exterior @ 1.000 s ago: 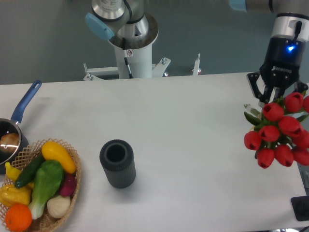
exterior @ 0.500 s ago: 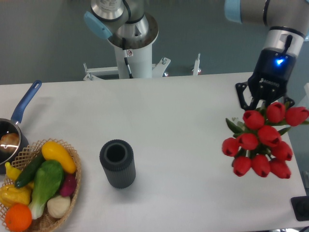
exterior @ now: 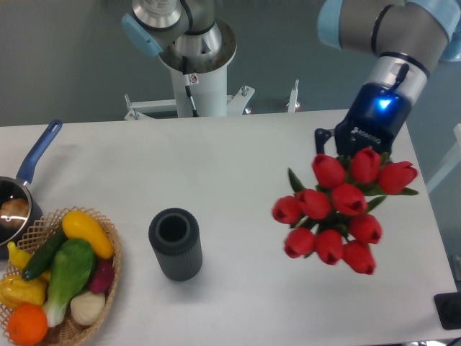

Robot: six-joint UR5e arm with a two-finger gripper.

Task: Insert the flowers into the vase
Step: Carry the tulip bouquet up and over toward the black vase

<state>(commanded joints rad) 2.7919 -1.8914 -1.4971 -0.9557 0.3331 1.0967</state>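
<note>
The white table (exterior: pixel 238 151) carries a wicker basket (exterior: pixel 108 277) at the left, full of vegetables and an orange. Behind it is a pan (exterior: pixel 18 202) with a blue handle. The vase (exterior: pixel 175 244) stands upright and empty, near the basket. My end effector (exterior: pixel 353 148) grips the flowers (exterior: pixel 338 209), held above the table, well apart from the vase on the left.
</note>
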